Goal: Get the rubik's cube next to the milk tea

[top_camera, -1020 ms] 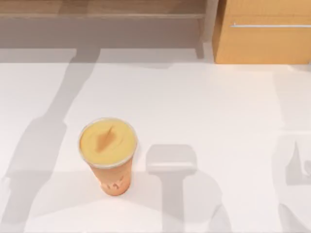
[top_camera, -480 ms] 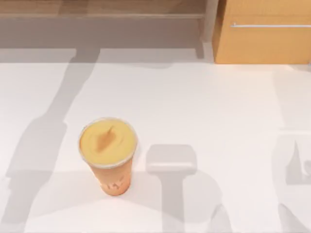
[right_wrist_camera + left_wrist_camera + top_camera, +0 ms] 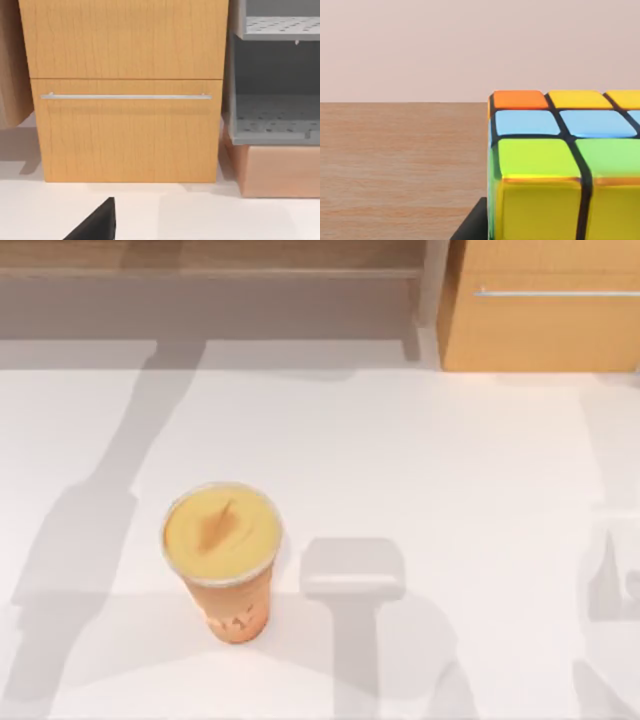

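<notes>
The milk tea is a tall tapered cup of orange-tan drink with a flat yellow-orange top. It stands upright on the white table, left of centre and near the front. The rubik's cube shows yellow, green, orange and light blue squares on a black grid. It sits very close in the left wrist view, with wooden floor and a plain wall behind it. My left gripper holds it, one dark finger at the cube's edge. In the right wrist view, one black fingertip of my right gripper shows low over the table.
A wooden cabinet with a metal handle stands behind the table at the back right. A grey perforated shelf unit sits beside it. Arm shadows lie across the table's left side, front middle and right edge.
The milk tea has not moved. The shadow at the table's right edge has drifted slightly to the right.
</notes>
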